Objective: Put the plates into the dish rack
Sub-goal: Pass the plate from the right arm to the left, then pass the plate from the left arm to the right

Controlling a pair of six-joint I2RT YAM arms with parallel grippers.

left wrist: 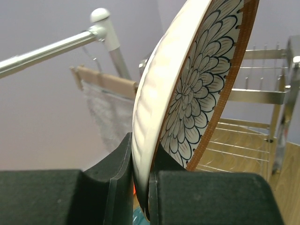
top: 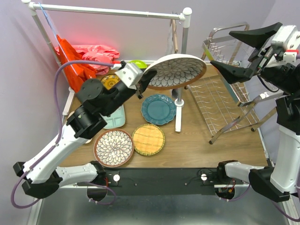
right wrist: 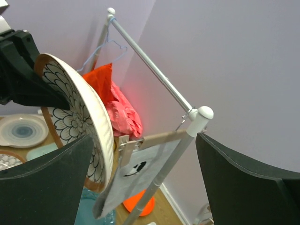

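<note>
A brown-rimmed white-floral plate hangs in the air above the table, tilted, and my left gripper is shut on its left edge. In the left wrist view the plate's rim sits pinched between the two black fingers. My right gripper stands wide open just right of the plate and holds nothing; its wrist view shows the plate beside the left finger. The chrome dish rack stands at the right. On the table lie a second floral plate, a woven yellow plate and a teal scalloped plate.
A white pipe rail spans the back, and its post stands between the plates and the rack. Red and pink cloths are piled at the back left. A mint tray lies under my left arm. A grey cloth hangs from the rail.
</note>
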